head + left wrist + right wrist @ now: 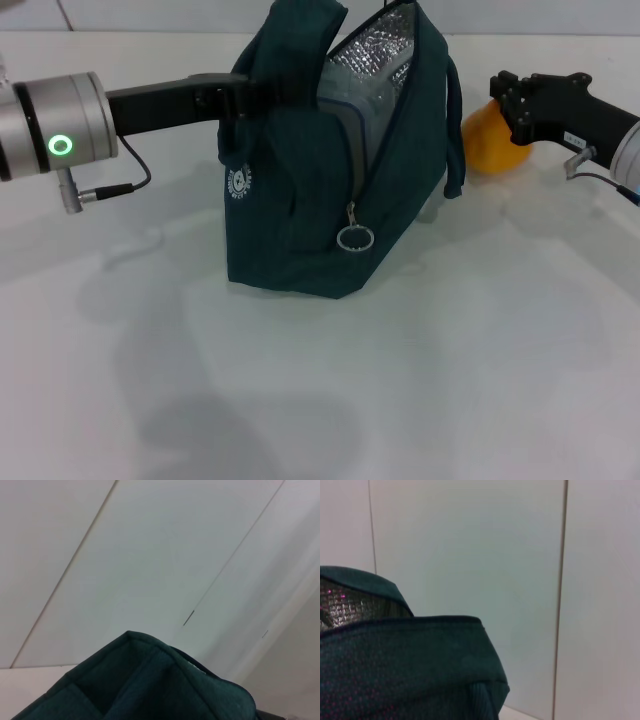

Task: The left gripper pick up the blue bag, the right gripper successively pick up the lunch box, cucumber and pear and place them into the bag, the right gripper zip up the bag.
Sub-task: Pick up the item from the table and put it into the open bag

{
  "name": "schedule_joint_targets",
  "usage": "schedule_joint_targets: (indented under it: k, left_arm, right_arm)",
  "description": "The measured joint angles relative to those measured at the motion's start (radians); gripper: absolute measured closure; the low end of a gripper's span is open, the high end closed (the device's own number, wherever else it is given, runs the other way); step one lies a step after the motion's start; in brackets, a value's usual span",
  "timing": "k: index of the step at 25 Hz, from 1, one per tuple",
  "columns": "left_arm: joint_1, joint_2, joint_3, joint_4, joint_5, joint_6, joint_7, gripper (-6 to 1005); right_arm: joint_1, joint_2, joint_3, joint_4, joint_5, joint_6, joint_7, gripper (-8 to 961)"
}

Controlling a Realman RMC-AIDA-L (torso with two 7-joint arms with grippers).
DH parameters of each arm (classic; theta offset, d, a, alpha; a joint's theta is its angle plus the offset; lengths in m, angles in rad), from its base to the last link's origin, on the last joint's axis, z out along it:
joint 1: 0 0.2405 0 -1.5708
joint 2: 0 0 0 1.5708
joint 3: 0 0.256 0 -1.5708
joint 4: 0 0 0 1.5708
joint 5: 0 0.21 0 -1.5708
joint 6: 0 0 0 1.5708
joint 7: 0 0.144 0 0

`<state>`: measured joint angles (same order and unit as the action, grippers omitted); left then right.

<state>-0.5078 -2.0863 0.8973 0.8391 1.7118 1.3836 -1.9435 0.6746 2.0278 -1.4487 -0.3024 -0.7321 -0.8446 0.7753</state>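
The blue bag (300, 220) stands upright on the white table (350, 380), its mouth open and its silver foil lining (375, 60) showing. My left gripper (245, 95) reaches in from the left and is shut on the bag's upper left edge by the handle, holding it up. The zipper's ring pull (355, 238) hangs low on the front. Just right of the bag lies the orange-yellow pear (485, 145), with my right gripper (512, 105) right against its top right side. The lunch box shows in the bag's mouth; the cucumber is out of view. Teal bag fabric (150, 685) (395, 670) fills part of both wrist views.
A cable (120, 187) hangs from the left arm's wrist (60, 120). Behind the table is a pale panelled wall (470, 555).
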Motion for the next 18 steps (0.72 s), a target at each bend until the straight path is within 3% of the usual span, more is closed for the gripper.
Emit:
schedule_joint_targets:
  k: [6,10,14,18]
  left_arm:
    - [0.008,0.001,-0.001,0.000,0.000,0.003,0.000,940]
    - [0.011,0.002,-0.002,0.001,0.000,0.007,0.000,940]
    - [0.014,0.001,-0.001,0.005,-0.004,0.010,0.000,939]
    - [0.016,0.001,0.003,0.006,-0.026,0.025,0.000,939]
  right_arm:
    - [-0.051,-0.004,0.006,-0.048,0.047,-0.050,-0.008,913]
    - [-0.149,-0.007,0.035,-0.166,0.049,-0.122,-0.008,914]
    - [-0.217,-0.007,0.100,-0.204,0.073,-0.304,-0.008,913]
    - [-0.235,-0.012,0.144,-0.192,0.097,-0.476,0.000,913]
